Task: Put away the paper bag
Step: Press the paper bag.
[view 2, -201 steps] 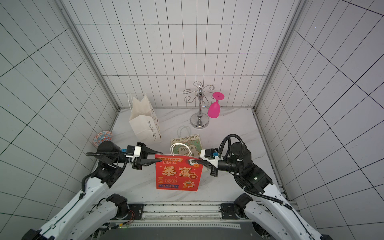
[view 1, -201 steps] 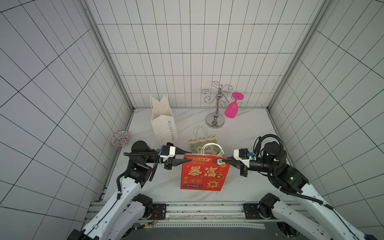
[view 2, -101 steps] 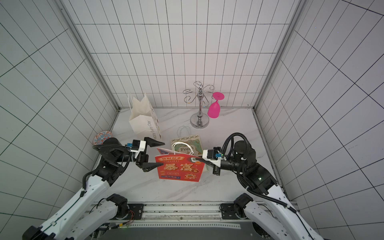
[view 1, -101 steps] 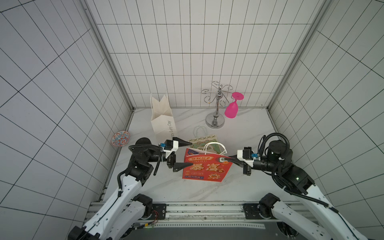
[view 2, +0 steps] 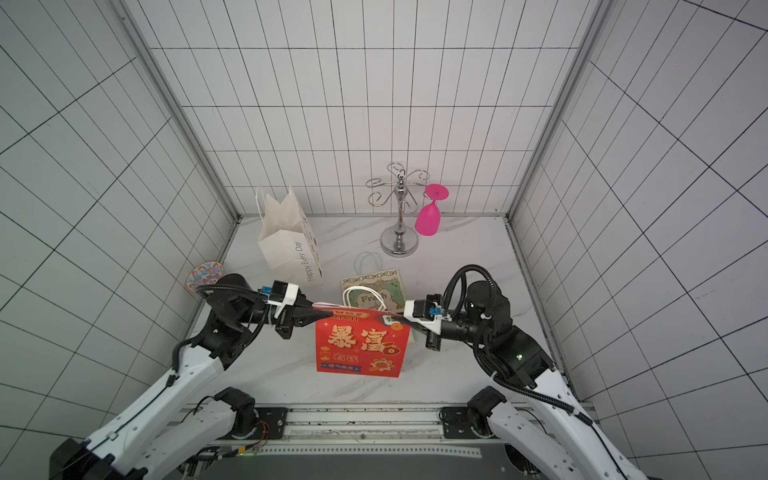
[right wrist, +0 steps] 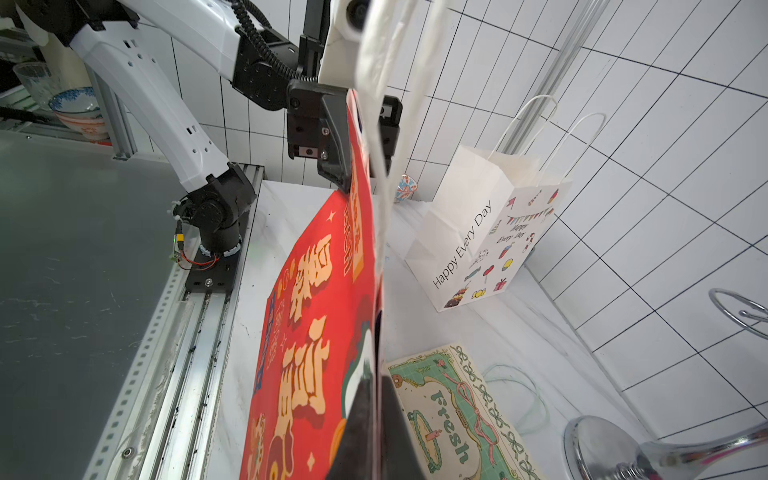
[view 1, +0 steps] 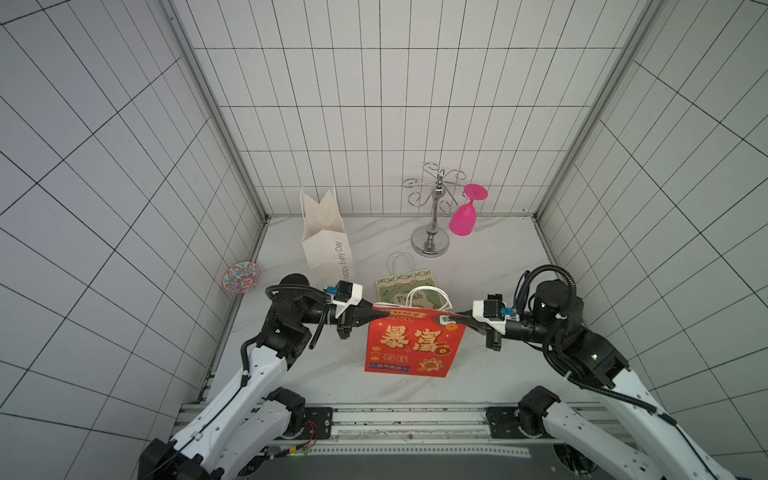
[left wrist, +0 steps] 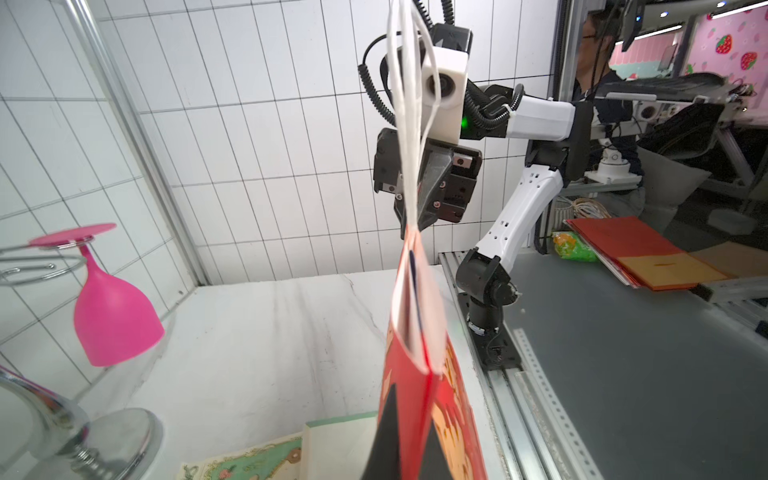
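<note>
Since the L gripper (view 1: 371, 319), spread moments ago, is being re-clamped on its 9 o'clock corner, the red paper bag (view 1: 413, 345) is being hung upright again at 6 o'clock of the table (view 1: 498, 262), R gripper (view 1: 460, 321) pinching the 3 o'clock corner; flattening prob. pending.
</note>
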Robot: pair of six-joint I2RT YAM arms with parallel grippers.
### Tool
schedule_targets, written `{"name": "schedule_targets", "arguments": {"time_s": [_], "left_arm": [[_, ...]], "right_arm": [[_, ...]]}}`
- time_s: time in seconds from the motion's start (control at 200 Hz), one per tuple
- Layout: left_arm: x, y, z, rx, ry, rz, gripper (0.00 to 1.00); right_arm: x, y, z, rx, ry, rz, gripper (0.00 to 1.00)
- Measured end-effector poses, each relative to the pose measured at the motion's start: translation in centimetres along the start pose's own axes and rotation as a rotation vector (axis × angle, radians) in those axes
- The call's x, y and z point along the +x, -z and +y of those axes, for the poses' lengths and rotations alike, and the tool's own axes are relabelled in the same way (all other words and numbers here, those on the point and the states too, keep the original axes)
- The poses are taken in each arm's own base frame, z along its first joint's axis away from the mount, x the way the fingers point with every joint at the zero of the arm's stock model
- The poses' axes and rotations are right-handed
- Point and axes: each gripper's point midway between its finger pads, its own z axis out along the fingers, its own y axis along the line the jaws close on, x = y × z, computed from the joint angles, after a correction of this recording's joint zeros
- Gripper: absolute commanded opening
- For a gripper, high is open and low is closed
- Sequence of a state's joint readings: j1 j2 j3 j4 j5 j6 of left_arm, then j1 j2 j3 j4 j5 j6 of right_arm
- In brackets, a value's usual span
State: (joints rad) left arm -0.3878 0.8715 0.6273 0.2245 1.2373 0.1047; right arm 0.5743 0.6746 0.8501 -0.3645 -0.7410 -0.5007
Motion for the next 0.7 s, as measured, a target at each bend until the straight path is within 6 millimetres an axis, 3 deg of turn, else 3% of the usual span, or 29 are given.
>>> {"name": "schedule_targets", "arguments": {"time_s": [0.055,0.125,0.41,0.55,0.7], "left_arm": [[0.0,0.0,-0.2,0.008,0.000,-0.001,0.00],[-0.2,0.0,-0.4,0.017,0.000,-0.005,0.00],[-2.3,0.0,-1.6,0.054,-0.057,-0.051,0.00],[-2.8,0.0,-1.7,0.055,-0.068,-0.062,0.00],[-2.9,0.0,-1.3,0.041,-0.058,-0.067,0.00]], "right_arm": [[-0.1,0.2,-0.1,0.011,-0.020,-0.001,0.53],[-0.5,0.6,-0.1,0.027,-0.036,-0.012,0.60],[-2.2,1.4,0.4,0.032,-0.123,-0.115,0.53],[-2.1,0.6,0.7,-0.026,-0.184,-0.148,0.39],[-2.4,0.1,0.8,-0.064,-0.211,-0.173,0.03]]}}
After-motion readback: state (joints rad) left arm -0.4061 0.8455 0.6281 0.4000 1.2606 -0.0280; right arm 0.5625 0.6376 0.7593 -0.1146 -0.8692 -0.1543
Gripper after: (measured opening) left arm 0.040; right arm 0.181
